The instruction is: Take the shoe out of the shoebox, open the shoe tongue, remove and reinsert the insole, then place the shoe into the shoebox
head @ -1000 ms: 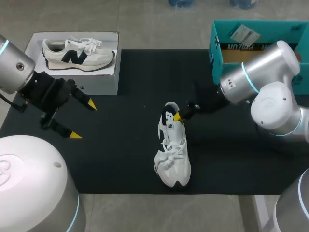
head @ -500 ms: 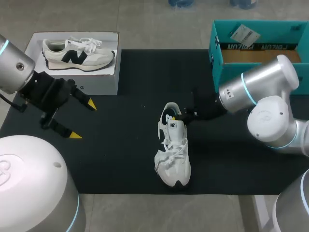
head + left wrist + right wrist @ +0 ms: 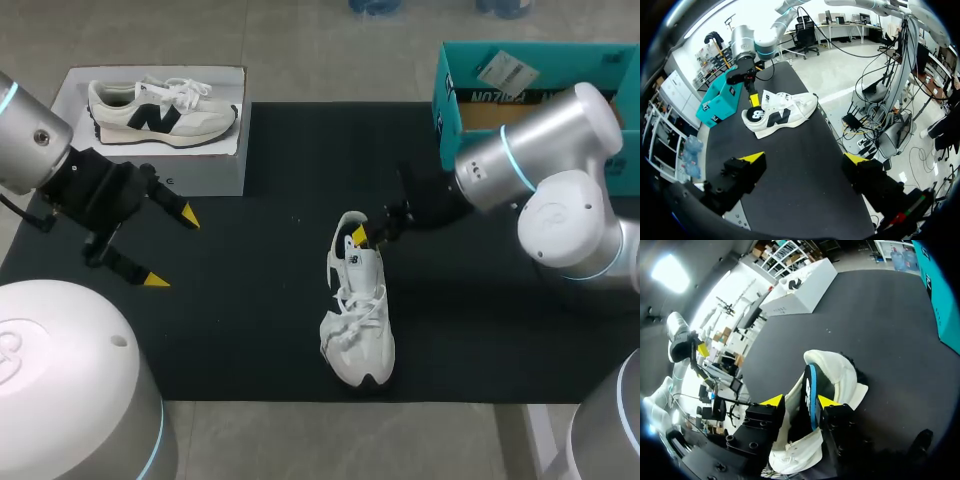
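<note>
Since 0.5 s ago the right gripper (image 3: pixel 365 235) has edged slightly far-ward, staying at the heel of the shoe (image 3: pixel 358 320). That shoe lies mid-mat (image 3: pixel 250 330), toe close to the near edge, with open mat on both sides. The insole (image 3: pixel 811 395) stands on edge in the heel; whether the right gripper pinches it, I cannot tell. The left gripper (image 3: pixel 170 250) hangs spread wide at the mat's left edge. The shoebox (image 3: pixel 447 110) sits far left.

The shoe (image 3: pixel 358 305) is soft white cloth and mesh with a matt dark insole (image 3: pixel 811 390), the table (image 3: pixel 250 320) has a matt black top, the shoebox (image 3: pixel 447 110) is grey-white cardboard, and the right arm (image 3: pixel 560 130) has a glossy silver shell.
</note>
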`<state>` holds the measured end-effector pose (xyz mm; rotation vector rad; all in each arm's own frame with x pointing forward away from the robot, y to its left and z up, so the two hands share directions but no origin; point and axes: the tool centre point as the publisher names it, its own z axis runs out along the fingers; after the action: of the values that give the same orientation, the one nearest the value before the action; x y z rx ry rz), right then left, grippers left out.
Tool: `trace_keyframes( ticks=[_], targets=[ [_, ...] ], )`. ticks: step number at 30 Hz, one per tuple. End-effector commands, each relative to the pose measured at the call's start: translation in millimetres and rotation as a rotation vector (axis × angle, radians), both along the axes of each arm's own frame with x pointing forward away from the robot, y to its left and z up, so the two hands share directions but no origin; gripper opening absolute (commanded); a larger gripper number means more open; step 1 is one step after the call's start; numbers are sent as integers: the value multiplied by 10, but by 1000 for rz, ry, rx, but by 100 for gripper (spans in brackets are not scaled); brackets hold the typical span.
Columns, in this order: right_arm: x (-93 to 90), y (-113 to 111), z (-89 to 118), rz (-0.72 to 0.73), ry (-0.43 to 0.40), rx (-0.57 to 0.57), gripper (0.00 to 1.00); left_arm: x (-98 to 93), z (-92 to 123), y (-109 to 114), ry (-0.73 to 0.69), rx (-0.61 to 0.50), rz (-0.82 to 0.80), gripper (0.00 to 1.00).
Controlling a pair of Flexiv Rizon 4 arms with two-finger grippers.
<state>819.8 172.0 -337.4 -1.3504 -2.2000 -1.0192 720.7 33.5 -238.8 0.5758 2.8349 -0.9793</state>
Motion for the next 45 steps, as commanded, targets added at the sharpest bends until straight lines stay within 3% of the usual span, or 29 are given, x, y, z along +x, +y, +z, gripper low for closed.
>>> trace_keyframes(
  ticks=[1, 4, 5, 11, 21, 27, 30, 31, 32, 33, 45],
  targets=[
    [59, 37, -32, 6, 6, -2, 24, -7, 0, 0, 0, 3, 0, 100],
    [77, 4, -21, 4, 4, -8, 2, -7, 0, 0, 0, 3, 0, 100],
    [80, -2, -9, 3, 3, -10, 0, -7, 0, 0, 0, 3, 0, 100],
    [66, 11, -11, 11, 9, -16, 0, -7, 0, 0, 0, 3, 0, 100],
    [-145, 152, -310, -1, 67, 30, 0, -7, 0, 0, 0, 3, 0, 100],
    [-198, 166, -335, -19, 76, 38, 0, -7, 0, 0, 0, 3, 0, 100],
    [-176, 142, -243, -26, 66, 24, 38, -7, 0, 0, 0, 3, 0, 100],
    [-169, 133, -213, -27, 63, 17, 59, -7, 0, 0, 0, 3, 0, 100],
    [-163, 124, -186, -28, 60, 13, 95, -7, 0, 0, 0, 3, 0, 100],
    [-157, 115, -155, -29, 53, 6, 100, -7, 0, 0, 0, 3, 0, 100],
    [-120, 34, 248, -38, -32, -65, 100, -7, 0, 0, 0, 3, 0, 100]
  ],
)
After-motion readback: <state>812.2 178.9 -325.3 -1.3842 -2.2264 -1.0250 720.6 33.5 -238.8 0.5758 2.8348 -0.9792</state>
